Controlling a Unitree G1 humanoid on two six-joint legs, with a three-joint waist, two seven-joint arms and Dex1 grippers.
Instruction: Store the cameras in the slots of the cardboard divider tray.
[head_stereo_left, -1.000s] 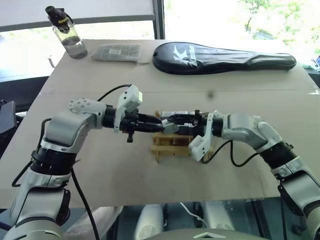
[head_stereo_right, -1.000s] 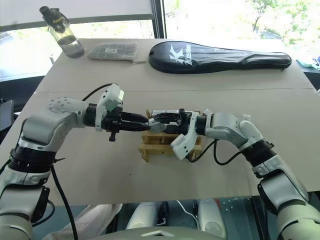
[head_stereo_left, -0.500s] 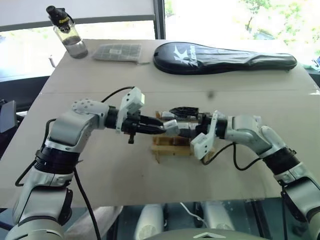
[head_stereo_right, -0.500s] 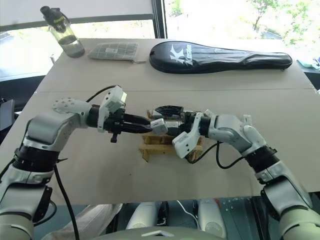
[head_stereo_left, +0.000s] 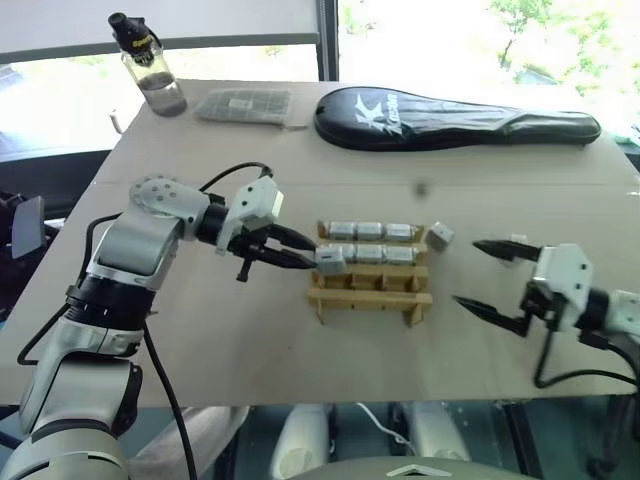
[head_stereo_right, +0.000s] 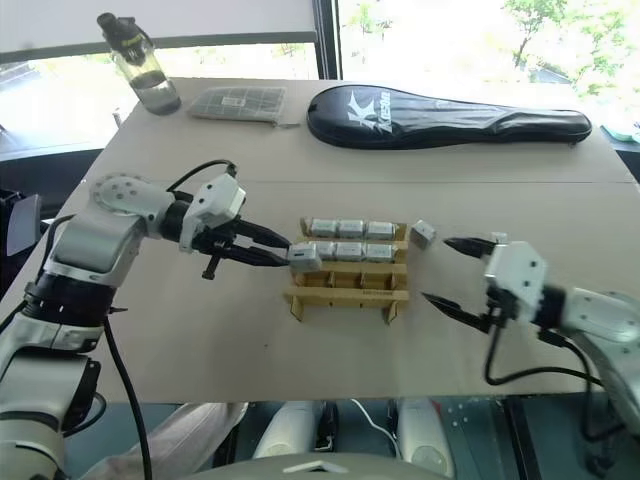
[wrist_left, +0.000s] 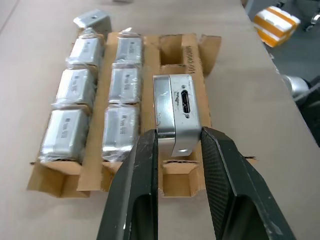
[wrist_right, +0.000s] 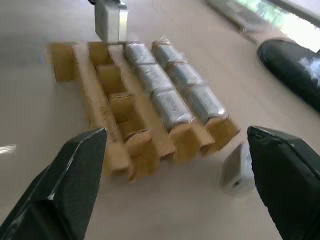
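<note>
L gripper (wrist_left: 176, 142) pinches one camera (wrist_left: 174, 112) over the empty near row of the cardboard tray (head_stereo_left: 370, 292), mid-table; six wrapped cameras (head_stereo_left: 371, 231) fill its other two rows. R gripper (head_stereo_left: 490, 277) hangs wide open, empty, right of the tray, w/ a loose camera (head_stereo_left: 441, 236) just off its far right corner.

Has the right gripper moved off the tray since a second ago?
Yes. The right gripper was over the cardboard tray; now it sits open, well to the tray's right, nearer the table edge.
</note>
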